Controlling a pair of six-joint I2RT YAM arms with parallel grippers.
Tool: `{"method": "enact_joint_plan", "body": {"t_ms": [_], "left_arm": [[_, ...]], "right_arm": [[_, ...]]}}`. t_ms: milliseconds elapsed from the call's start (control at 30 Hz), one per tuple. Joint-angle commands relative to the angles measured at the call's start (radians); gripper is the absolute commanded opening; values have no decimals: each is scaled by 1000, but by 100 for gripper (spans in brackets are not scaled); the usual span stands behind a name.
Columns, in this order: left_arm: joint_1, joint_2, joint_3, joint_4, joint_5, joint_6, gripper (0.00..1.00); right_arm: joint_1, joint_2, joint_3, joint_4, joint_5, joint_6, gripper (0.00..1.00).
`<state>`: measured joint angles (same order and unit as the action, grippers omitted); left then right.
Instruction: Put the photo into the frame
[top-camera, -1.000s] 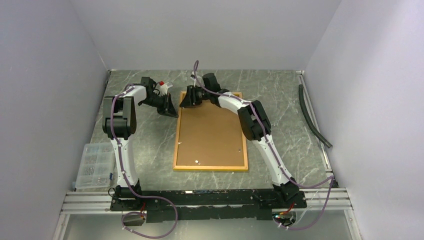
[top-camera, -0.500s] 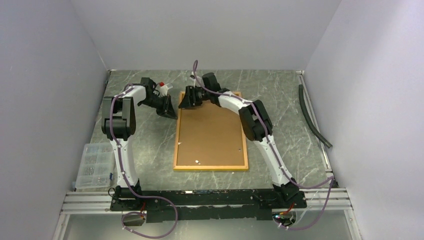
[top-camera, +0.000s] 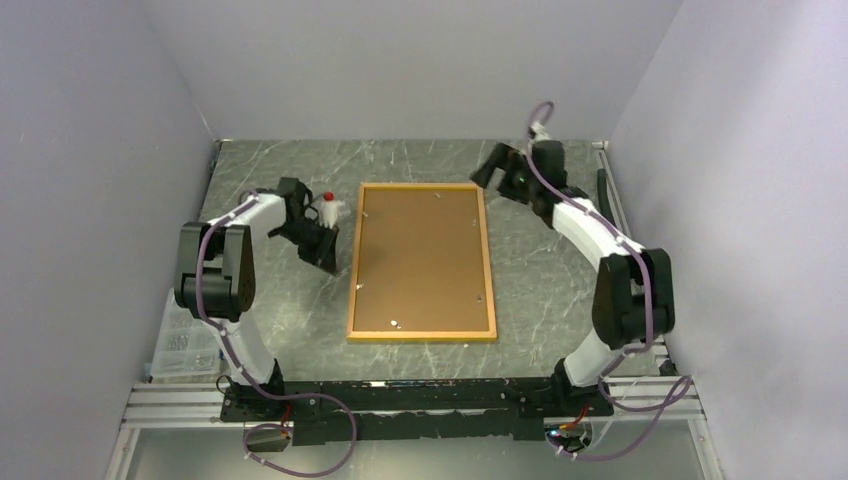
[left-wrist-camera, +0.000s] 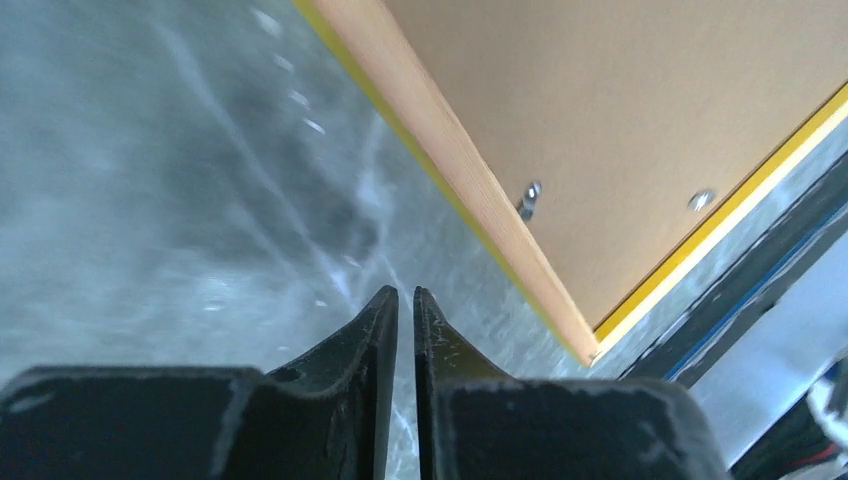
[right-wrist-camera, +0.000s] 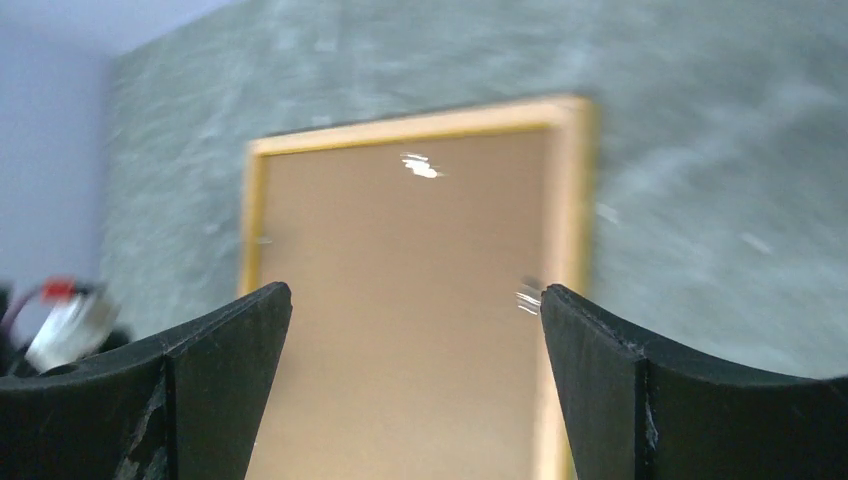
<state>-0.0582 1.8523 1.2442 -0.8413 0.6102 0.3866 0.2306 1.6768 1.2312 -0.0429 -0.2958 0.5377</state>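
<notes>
Gone from the far-left corner of the frame (top-camera: 420, 336), the right gripper (top-camera: 492, 166) now hovers over the far right of the table (top-camera: 530, 290), jaws wide apart and empty. The frame lies flat mid-table, pale back up, with the brown backing board (top-camera: 420, 255) seated inside its rails. The left gripper (top-camera: 326, 262), now nearer along the frame's left side, stands just beside it, fingers all but together on nothing. Small clips (left-wrist-camera: 529, 197) show at the board's edge. The photo is not visible. Presumably it sits under the board, so the job looks finished or nearly so.
</notes>
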Motion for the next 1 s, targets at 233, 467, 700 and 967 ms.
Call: {"method": "enact_joint_plan", "body": {"t_ms": [233, 467, 700, 967], "left_arm": [[-187, -153, -230, 66, -250, 186, 15], [-303, -167, -295, 109, -255, 184, 14], [-471, -64, -222, 120, -240, 126, 14], [-674, 65, -84, 75, -134, 47, 16]], "right_arm": [[-114, 57, -230, -39, 42, 97, 100], [-90, 204, -145, 26, -47, 159, 100], [0, 400, 118, -20, -100, 174, 100], [123, 651, 537, -159, -241, 141, 100]]}}
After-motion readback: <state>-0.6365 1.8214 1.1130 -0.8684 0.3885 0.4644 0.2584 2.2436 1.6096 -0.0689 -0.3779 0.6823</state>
